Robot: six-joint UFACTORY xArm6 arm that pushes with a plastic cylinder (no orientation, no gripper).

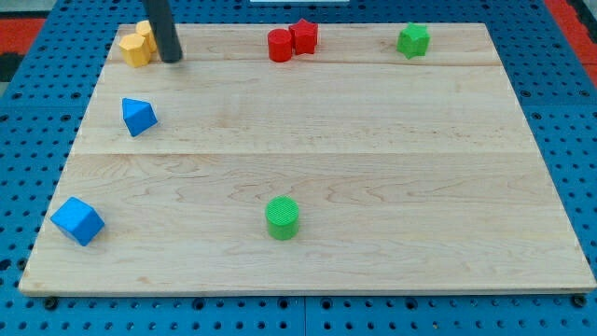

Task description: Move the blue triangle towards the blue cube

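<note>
No jaws on this rig, just my tip (172,60), a bare dark rod holding nothing, moving beside the yellow plastic blocks (138,44) at the wooden desk (373,187) top-left. Small blue plastic triangle (138,116) sits below it, apart, left side. Blue plastic cube (77,220) is further down, bottom-left. Triangle looks light, rigid, likely slides and spins easily; push its upper face centrally, down-left.
</note>
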